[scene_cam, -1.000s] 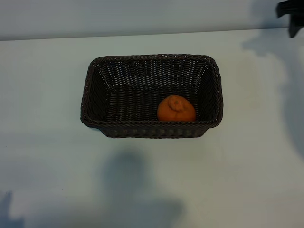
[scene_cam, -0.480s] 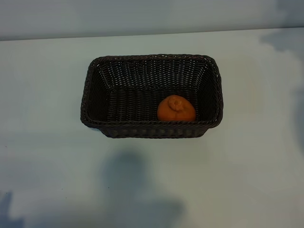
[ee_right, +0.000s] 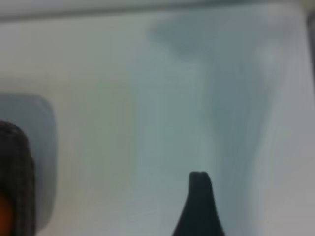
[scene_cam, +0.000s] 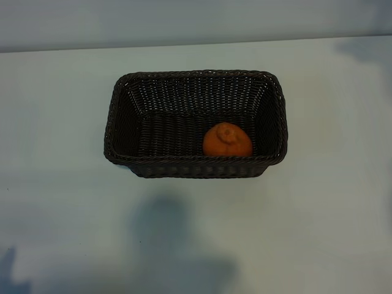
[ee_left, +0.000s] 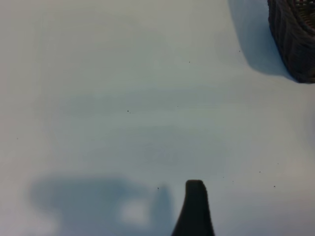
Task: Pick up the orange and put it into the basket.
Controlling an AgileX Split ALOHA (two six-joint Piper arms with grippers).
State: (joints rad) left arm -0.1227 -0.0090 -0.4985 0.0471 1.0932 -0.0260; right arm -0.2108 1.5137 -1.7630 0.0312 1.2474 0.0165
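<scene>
The orange (scene_cam: 227,141) lies inside the dark brown wicker basket (scene_cam: 195,74), against its front wall and right of the middle, stem end up. Neither gripper appears in the exterior view. In the left wrist view one dark fingertip (ee_left: 195,196) hangs over bare table, with a corner of the basket (ee_left: 295,39) far off. The right wrist view shows one dark fingertip (ee_right: 199,189) over bare table, and the basket's wall (ee_right: 17,182) with a sliver of the orange (ee_right: 4,216) at the picture's edge. Both grippers are open and hold nothing.
The basket stands in the middle of a pale table (scene_cam: 318,214). The table's far edge (scene_cam: 196,44) runs along a light wall. Soft shadows fall on the table in front of the basket.
The dark part of the right arm at the exterior view's top right corner has moved out of the picture. The orange and the basket have not moved.
</scene>
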